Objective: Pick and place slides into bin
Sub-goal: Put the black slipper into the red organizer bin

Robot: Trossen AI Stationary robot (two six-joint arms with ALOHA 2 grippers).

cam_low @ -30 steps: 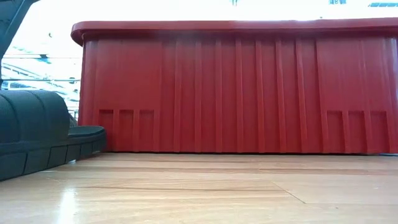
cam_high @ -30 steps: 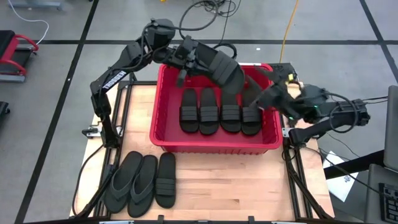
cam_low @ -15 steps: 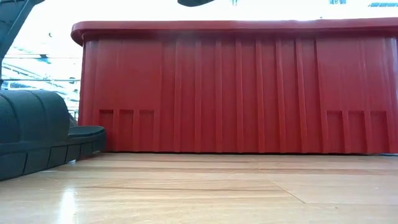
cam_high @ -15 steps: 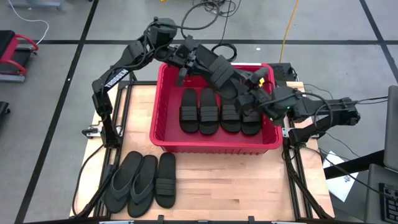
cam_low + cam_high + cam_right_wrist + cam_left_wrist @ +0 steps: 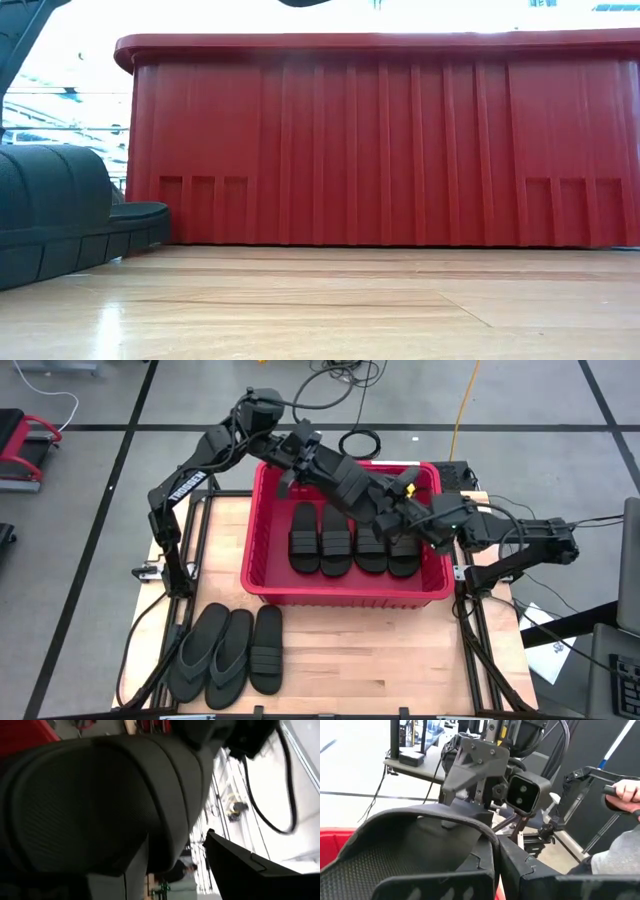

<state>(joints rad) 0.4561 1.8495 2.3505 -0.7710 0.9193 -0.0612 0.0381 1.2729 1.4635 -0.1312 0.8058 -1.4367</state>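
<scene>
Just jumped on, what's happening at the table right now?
The left gripper, shut on a slide, holds it above the red bin. The right gripper has its open fingers around the slide's other end, as if for a handover. Four slides lie side by side in the bin; three more wait on the table.

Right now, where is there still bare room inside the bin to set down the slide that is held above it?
The bin has bare floor along its left wall, beside the four slides lying abreast, and a little at its far end. The right side is crowded: the right gripper meets the held slide there.
</scene>
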